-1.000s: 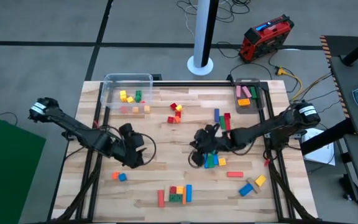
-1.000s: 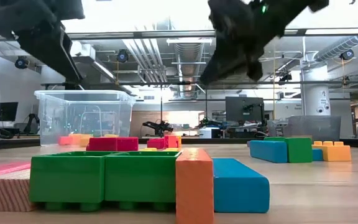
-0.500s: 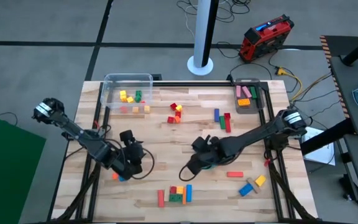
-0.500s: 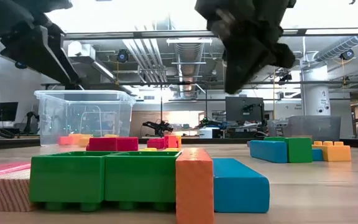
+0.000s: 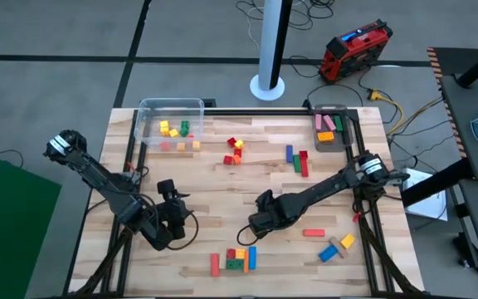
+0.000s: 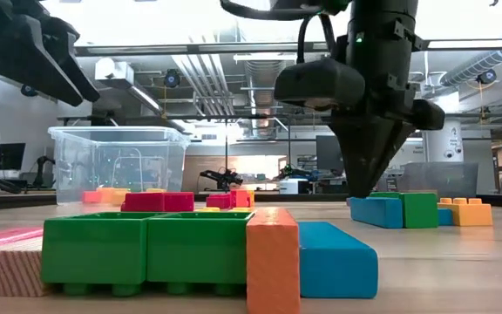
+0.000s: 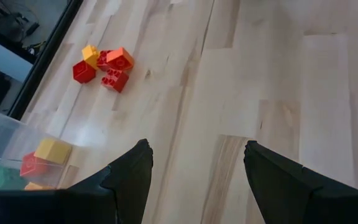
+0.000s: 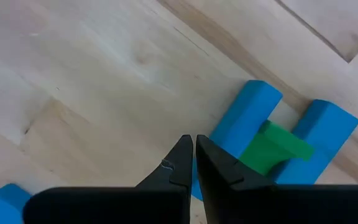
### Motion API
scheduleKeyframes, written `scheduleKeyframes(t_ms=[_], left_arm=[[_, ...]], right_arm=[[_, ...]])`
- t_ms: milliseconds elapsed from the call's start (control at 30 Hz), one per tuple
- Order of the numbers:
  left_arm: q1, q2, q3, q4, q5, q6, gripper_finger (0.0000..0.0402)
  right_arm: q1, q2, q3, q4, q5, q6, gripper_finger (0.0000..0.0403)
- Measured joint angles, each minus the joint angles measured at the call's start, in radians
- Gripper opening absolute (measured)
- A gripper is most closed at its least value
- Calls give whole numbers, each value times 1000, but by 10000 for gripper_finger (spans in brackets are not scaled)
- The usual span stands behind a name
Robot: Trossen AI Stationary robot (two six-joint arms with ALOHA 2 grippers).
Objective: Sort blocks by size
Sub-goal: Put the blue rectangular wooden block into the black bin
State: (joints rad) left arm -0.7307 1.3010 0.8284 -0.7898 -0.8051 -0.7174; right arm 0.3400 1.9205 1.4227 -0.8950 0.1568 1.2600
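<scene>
My right gripper [image 5: 260, 223] [image 8: 192, 144] stands shut near the table's middle, pointing down, its tips just beside a blue bar [image 8: 238, 129] that lies with a green block [image 8: 272, 147] and another blue block [image 8: 323, 138]; nothing shows between the fingers. In the low view this gripper [image 6: 364, 187] hangs next to the blue and green blocks [image 6: 399, 211]. My left gripper [image 5: 171, 223] [image 7: 194, 149] is open over bare wood at the near left. Other blocks lie in a near cluster [image 5: 237, 258], and a red and orange cluster [image 7: 104, 62] lies farther off.
A clear tub [image 5: 170, 124] holding small blocks stands at the far left, a grey tray [image 5: 332, 129] with pink and green bars at the far right. Blue, green and red bars [image 5: 297, 159] lie at the far middle; an orange bar [image 5: 314, 233] and mixed blocks [image 5: 337, 247] at the near right.
My right gripper has gone toward the table's left and near edges, come down and turned its fingers to point at the table. My left gripper has moved toward the near edge.
</scene>
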Motion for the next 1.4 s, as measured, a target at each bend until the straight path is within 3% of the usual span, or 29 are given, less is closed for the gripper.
scheduleKeyframes(t_ms=[367,700,1000,1067,1333,1400], left_arm=[[0,0,0,-42,-9,1,228],[0,-1,0,-53,-53,12,228],[0,-1,0,-61,-77,19,228],[0,-1,0,-61,-77,20,228],[0,-1,0,-68,-77,46,228],[0,-1,0,-68,-77,46,228]], right_arm=[[9,1,107,-244,1,109,13],[9,91,106,-239,0,132,13],[7,88,159,-145,54,31,13],[7,88,186,-148,53,-107,13],[11,86,258,-117,53,-1074,13],[9,86,257,-81,52,-1235,14]])
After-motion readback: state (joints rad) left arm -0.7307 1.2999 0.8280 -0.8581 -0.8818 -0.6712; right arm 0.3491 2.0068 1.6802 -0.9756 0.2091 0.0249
